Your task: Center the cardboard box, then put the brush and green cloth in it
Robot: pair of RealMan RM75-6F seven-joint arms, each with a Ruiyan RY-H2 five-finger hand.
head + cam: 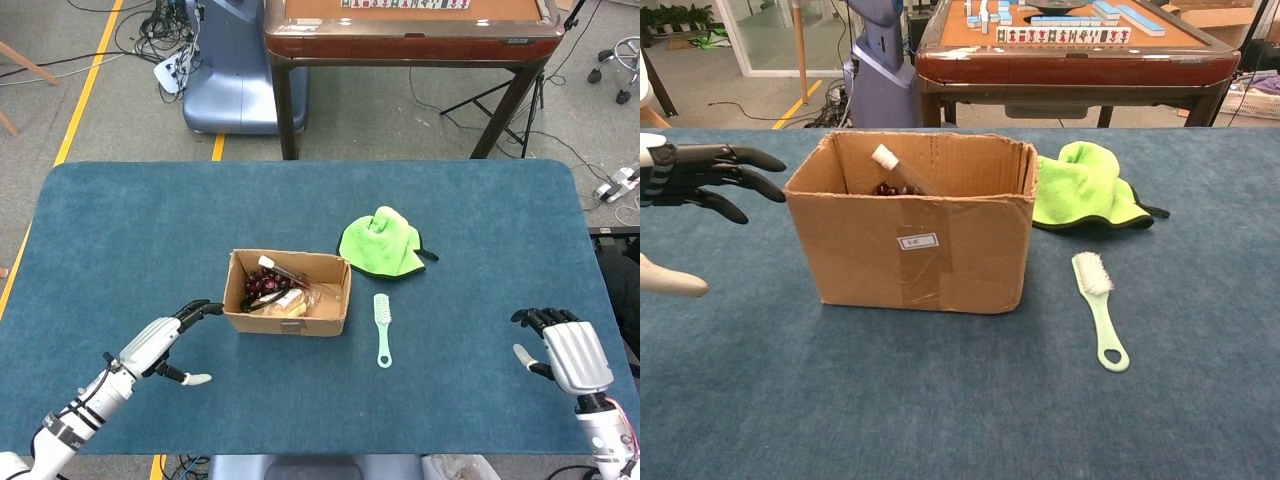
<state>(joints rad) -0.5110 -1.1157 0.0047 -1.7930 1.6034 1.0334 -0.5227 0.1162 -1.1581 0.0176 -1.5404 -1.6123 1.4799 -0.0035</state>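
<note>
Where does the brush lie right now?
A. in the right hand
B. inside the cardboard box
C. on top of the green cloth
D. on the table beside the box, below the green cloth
D: the brush lies flat on the table, right of the cardboard box and apart from the green cloth.

cardboard box: plain brown, a small white label on its front
cloth: bright green, dark edging
brush: pale mint green, white bristles
table: dark teal-blue cover

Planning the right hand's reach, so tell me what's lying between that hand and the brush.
Nothing: in the head view only bare blue table lies between the right hand and the brush.
</note>
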